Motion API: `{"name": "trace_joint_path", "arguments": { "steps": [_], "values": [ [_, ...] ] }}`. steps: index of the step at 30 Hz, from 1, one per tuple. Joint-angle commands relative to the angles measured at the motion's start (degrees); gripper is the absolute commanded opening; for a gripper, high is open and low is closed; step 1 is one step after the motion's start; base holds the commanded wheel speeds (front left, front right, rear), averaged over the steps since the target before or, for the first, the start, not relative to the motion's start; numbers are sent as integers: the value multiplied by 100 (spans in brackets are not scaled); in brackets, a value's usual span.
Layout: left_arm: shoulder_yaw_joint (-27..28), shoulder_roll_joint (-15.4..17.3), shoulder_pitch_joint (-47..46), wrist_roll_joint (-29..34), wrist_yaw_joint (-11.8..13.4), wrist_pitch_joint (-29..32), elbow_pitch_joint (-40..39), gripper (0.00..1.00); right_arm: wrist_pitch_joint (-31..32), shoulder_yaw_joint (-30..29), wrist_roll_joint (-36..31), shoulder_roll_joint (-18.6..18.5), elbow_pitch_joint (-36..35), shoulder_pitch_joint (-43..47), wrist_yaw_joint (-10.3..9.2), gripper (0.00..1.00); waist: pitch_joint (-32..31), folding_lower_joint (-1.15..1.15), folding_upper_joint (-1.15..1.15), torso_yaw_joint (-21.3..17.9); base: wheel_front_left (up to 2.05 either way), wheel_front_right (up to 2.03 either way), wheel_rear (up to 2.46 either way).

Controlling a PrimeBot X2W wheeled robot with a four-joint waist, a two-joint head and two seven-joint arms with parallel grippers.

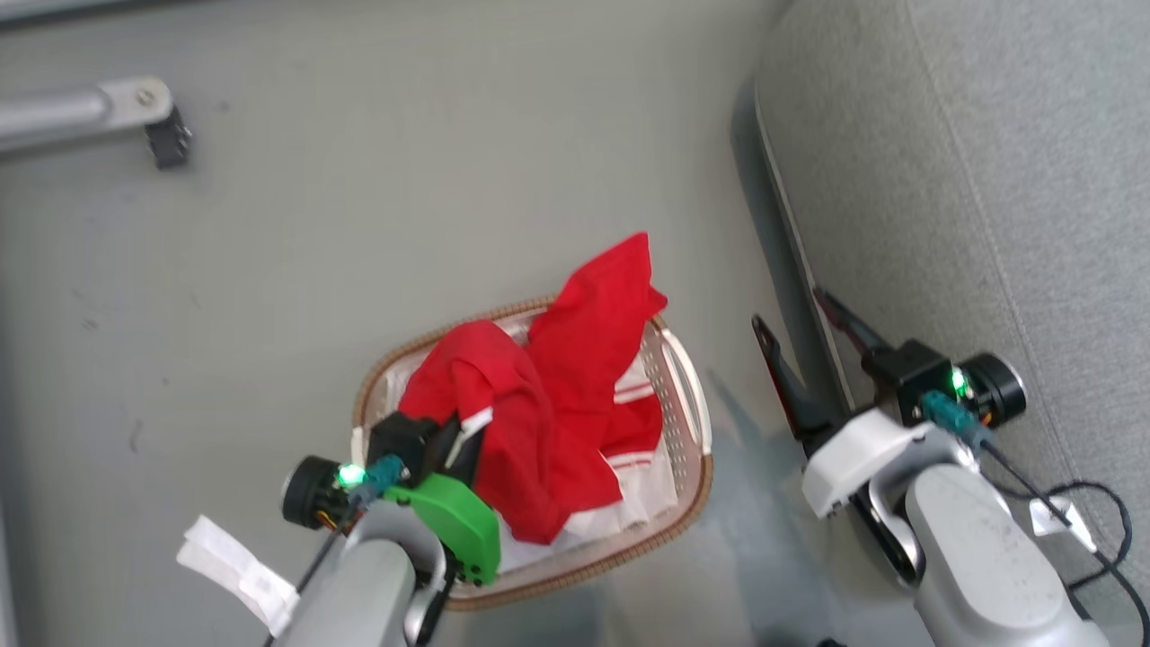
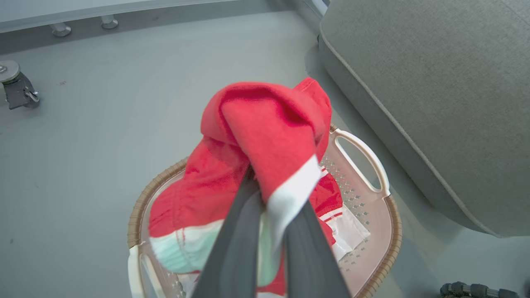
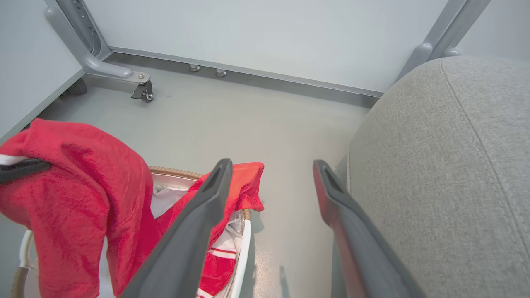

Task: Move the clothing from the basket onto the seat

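So: soft crumpled red clothing point(image 2: 265, 124) in L claw point(image 2: 265, 198)

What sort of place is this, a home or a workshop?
Probably a lab mock-up of a home: a bare grey floor, a metal frame on a caster, beside a grey seat and laundry basket.

The left gripper point(image 1: 456, 438) sits at the lower left of the head view, its 2 dark fingers point(image 2: 236, 231) pinched together on a fold of the red clothing point(image 1: 575, 359). The right gripper point(image 1: 791, 310) points up that view, its 2 fingers point(image 3: 194, 231) spread apart, holding nothing. The left forearm point(image 1: 359, 593) and the right forearm point(image 1: 979, 557) rise from the bottom edge.
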Motion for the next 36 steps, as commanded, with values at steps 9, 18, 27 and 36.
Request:
{"name": "trace_joint_path", "arguments": {
  "steps": [9, 18, 27, 36],
  "values": [
    [-47, -46, 818, -9, -25, -3, -1279, 0, -24, 97, 230, -206, 133, 801, -4, 100, -1915, 0, 23, 556, 0, 0, 0],
    [-43, -58, 802, -120, -21, -3, -2270, 0, -24, 357, 402, -261, 162, 1407, -4, 100, -2578, 0, 23, 724, 0, 0, 0],
    [-69, -65, 342, -81, -21, -1, -3196, 0, -24, 1034, 607, -342, -467, 1202, -4, 100, -2590, 0, 23, 913, 0, 0, 0],
    [-357, -65, 287, -204, -21, -1, -3306, 0, -24, 1617, 450, -191, -1282, 364, -4, 100, -2513, 0, 23, 1047, 0, 0, 0]
  ]
}}
